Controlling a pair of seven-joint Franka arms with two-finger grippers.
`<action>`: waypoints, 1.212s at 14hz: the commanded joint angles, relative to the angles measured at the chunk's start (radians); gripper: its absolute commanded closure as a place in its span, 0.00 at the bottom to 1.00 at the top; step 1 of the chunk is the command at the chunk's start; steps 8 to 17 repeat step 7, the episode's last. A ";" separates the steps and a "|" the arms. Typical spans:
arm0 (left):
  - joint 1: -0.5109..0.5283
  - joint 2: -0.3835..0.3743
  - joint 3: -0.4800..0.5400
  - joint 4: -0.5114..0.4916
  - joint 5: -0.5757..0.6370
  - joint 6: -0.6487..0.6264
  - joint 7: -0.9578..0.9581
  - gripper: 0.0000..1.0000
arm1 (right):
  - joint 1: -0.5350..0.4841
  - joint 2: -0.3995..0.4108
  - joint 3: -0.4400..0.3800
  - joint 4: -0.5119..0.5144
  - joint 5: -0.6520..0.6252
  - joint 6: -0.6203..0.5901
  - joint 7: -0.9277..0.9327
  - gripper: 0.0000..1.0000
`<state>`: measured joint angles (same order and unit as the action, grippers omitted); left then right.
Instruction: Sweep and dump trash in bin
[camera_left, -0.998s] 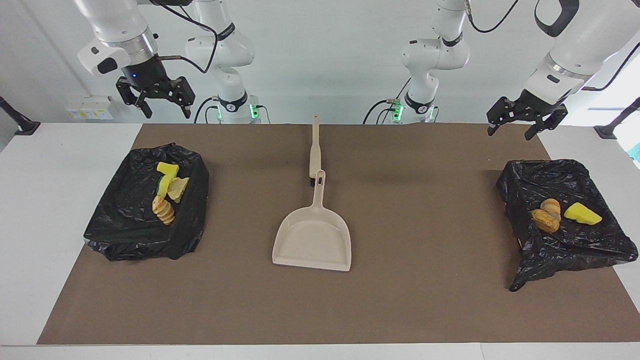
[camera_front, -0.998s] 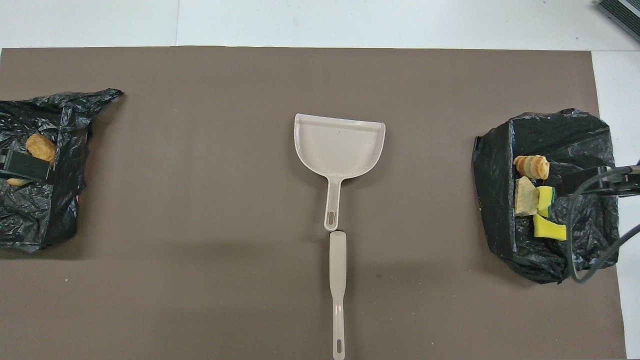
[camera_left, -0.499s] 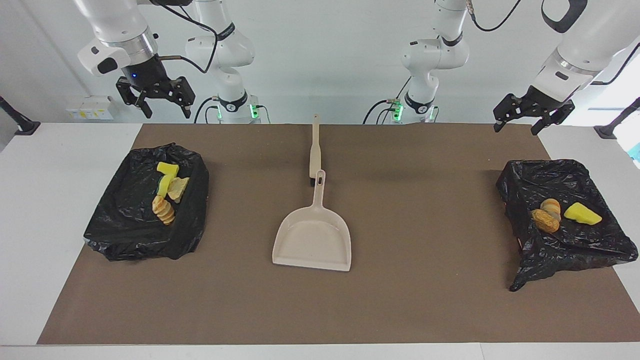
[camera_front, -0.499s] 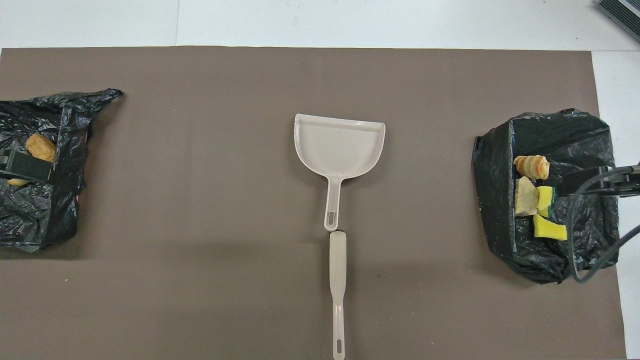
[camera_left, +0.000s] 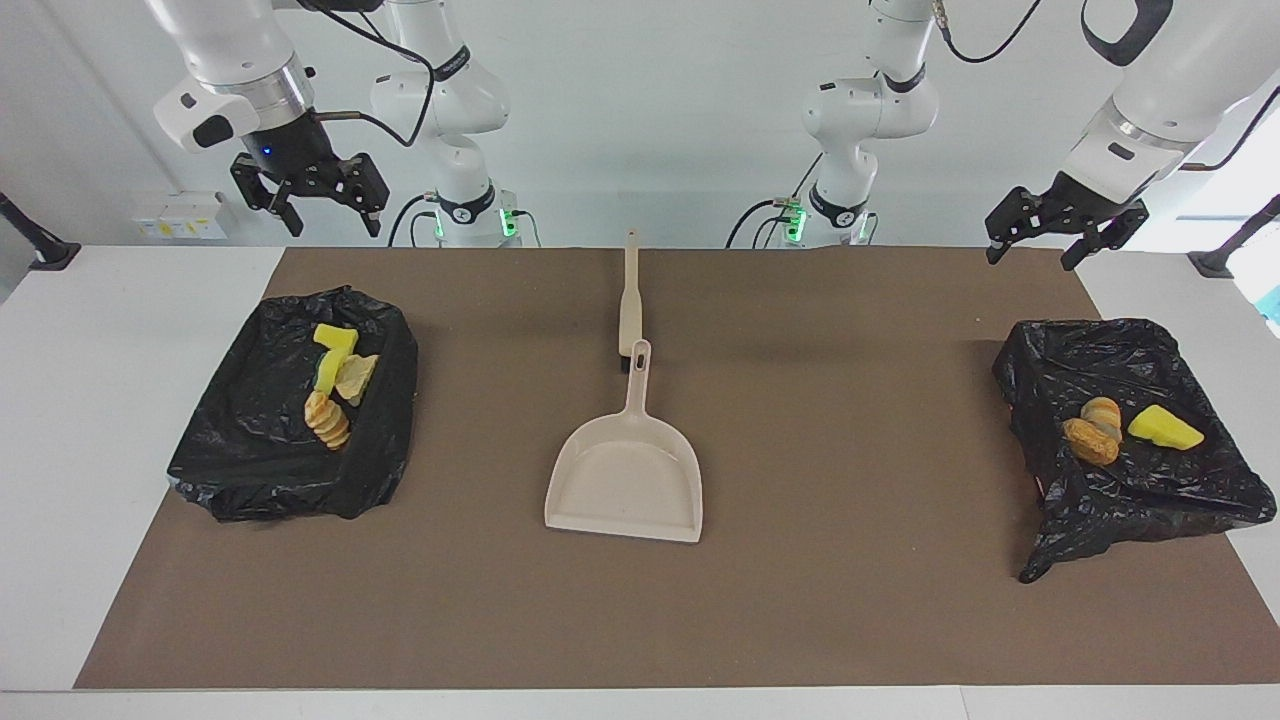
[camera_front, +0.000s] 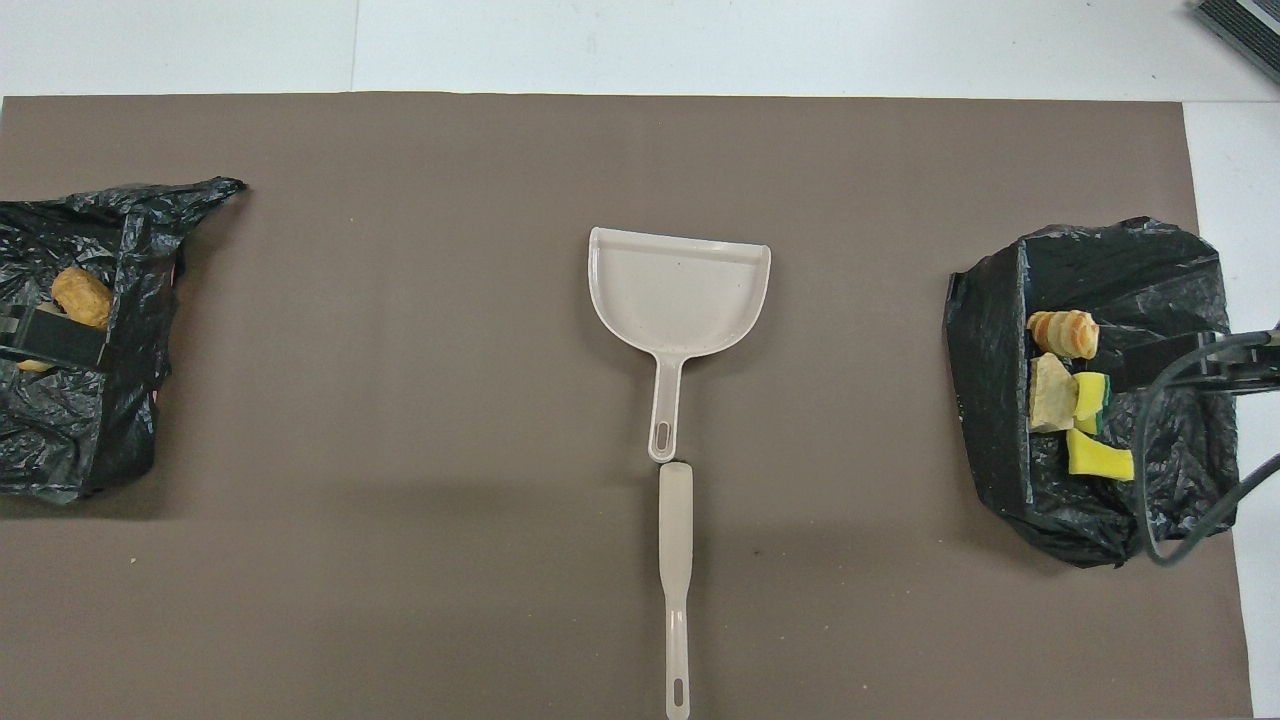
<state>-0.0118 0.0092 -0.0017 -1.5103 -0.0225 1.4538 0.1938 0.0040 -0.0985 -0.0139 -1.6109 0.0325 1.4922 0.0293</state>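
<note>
A robotics lab: two white arms' bases are bolted at one edge of a white worktop covered by a brown mat, before bare white walls.

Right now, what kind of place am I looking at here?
Most likely a robotics lab test bench: two white robot arms stand at a table covered by a brown mat, with a beige dustpan mid-table and scraps staged in two black-bagged bins, one at each end.

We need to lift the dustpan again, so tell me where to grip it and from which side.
Grip the dustpan by its slim handle, coming straight down from above. The handle lies flat, points toward the robots, and its end nearly touches the brush, so close across its width.
</note>
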 joint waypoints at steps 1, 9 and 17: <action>0.006 -0.006 -0.007 0.007 0.016 -0.013 0.015 0.00 | -0.012 -0.006 -0.003 -0.001 0.006 -0.012 -0.014 0.00; 0.009 -0.009 -0.007 0.001 0.016 -0.010 0.015 0.00 | -0.016 -0.006 -0.003 -0.001 0.001 -0.012 -0.017 0.00; 0.009 -0.009 -0.007 0.001 0.016 -0.010 0.015 0.00 | -0.016 -0.006 -0.003 -0.001 0.001 -0.012 -0.017 0.00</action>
